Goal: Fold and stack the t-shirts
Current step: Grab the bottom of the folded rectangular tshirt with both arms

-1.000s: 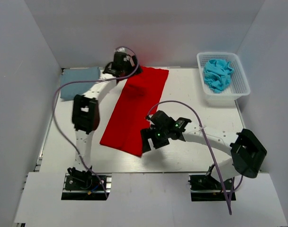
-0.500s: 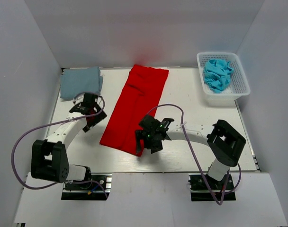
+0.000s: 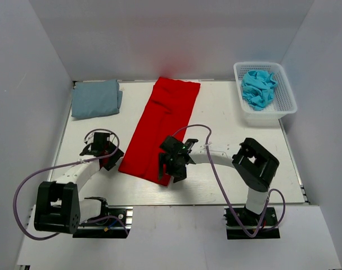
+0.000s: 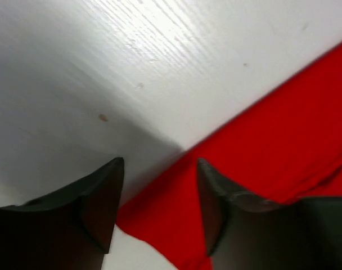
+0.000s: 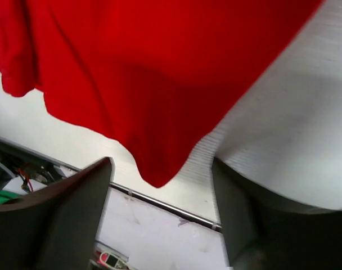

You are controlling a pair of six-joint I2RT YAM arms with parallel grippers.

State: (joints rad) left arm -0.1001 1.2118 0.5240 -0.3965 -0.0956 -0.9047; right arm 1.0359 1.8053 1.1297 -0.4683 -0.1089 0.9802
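Observation:
The red t-shirt (image 3: 160,129) lies as a long folded strip down the middle of the table. My left gripper (image 3: 110,157) is open at its near left corner, which shows between the fingers in the left wrist view (image 4: 160,208). My right gripper (image 3: 172,167) is open over the near right corner, which shows in the right wrist view (image 5: 160,174). The grey-blue t-shirt (image 3: 95,98) lies folded at the far left. The turquoise t-shirt (image 3: 259,88) is bunched in the basket.
The white mesh basket (image 3: 288,100) stands at the far right. White walls close in the table on three sides. The table's near edge with a metal rail (image 5: 160,202) runs just below the right gripper.
My left arm has swung from the red shirt's far end back to its near left corner. My right gripper has moved left onto the near right corner.

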